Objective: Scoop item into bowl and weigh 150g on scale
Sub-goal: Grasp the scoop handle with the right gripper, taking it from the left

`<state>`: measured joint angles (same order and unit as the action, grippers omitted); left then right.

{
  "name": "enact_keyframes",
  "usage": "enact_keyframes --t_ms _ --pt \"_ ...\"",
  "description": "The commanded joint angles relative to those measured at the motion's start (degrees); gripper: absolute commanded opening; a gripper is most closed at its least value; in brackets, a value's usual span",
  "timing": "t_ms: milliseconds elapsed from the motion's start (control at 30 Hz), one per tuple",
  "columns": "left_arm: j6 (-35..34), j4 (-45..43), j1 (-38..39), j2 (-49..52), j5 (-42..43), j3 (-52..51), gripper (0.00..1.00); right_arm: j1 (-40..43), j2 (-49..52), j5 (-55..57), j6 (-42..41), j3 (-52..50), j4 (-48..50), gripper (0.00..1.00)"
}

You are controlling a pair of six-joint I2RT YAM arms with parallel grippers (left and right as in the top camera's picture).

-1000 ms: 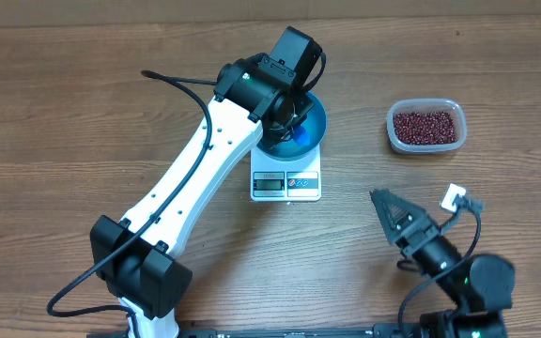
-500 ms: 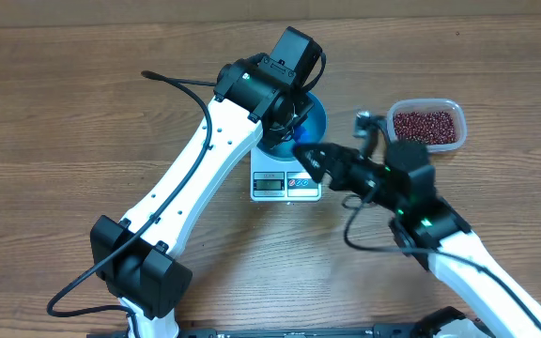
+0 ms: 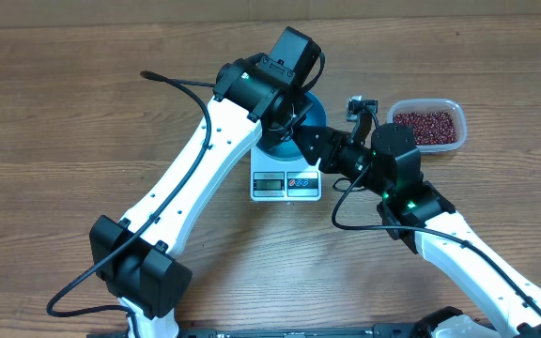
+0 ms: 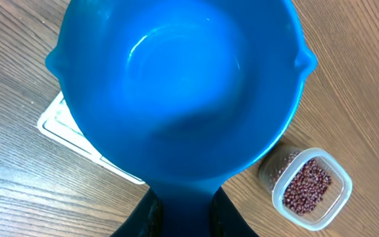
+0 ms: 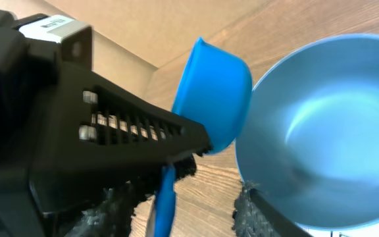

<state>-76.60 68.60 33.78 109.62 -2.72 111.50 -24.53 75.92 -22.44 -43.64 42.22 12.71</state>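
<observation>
overhead view: the deep round teal-blue bowl (image 3: 316, 115) sits on the flat white square scale (image 3: 286, 184), whose display and markings are too small to read. the tiny dark red-brown beans (image 3: 427, 126) lie in the clear plastic tub (image 3: 392, 127), well right of the scale. the left gripper (image 4: 179, 212) is clamped on the handle of the empty bright-blue plastic scoop (image 4: 176, 85), held over the bowl. the right gripper (image 5: 179, 214) has its fingers apart, one on each side of the scoop's handle.

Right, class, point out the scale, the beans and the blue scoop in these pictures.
scale (image 3: 270, 185): overhead view, on its display panel.
beans (image 4: 306, 186): left wrist view, on the middle of the heap.
blue scoop (image 5: 217, 89): right wrist view, on the outside of its cup.
</observation>
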Motion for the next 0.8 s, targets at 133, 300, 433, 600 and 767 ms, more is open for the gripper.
enact_keyframes --t_ms 133,300,433,600,767 --pt "-2.58 0.09 0.44 -1.16 1.14 1.11 0.04 -0.26 -0.17 0.55 -1.53 1.75 2.51 0.39" --pt "-4.90 -0.02 0.44 -1.16 2.38 1.11 0.04 -0.26 0.74 0.57 -3.26 1.75 2.54 0.34" --pt "-5.64 0.09 0.44 -1.16 2.36 1.11 0.04 -0.26 0.74 0.55 -4.17 1.75 3.28 0.29" --pt "-5.77 0.13 0.44 -1.16 2.36 1.11 0.04 -0.26 0.74 0.52 -4.37 1.75 3.23 0.16" --pt "-6.21 -0.13 0.44 -1.16 2.34 1.11 0.04 -0.26 0.74 -0.11 -4.35 1.75 2.62 0.04"
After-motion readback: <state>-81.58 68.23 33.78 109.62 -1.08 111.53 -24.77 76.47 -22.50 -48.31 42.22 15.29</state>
